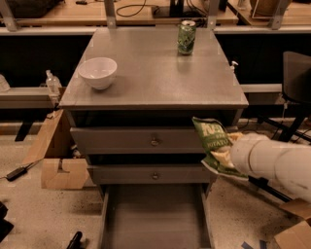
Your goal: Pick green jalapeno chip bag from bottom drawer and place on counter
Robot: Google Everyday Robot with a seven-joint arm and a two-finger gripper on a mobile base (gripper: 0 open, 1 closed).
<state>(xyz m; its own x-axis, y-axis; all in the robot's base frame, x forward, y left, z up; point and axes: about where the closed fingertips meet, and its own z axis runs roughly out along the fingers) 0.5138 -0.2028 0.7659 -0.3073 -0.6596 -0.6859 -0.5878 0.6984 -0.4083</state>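
The green jalapeno chip bag (215, 144) hangs in the air at the cabinet's right front, level with the two knobbed drawers. My gripper (227, 154) is shut on the bag's lower right part, at the end of my white arm (274, 165) that comes in from the right. The bottom drawer (154, 217) stands pulled out below, its flat grey floor bare. The counter (155, 73) lies above and to the left of the bag.
A white bowl (97, 72) sits at the counter's left and a green drink can (186, 37) at its back right. Cardboard boxes (56, 158) stand on the floor to the left. A dark chair (296, 82) stands to the right. A wooden bench (146, 9) runs behind.
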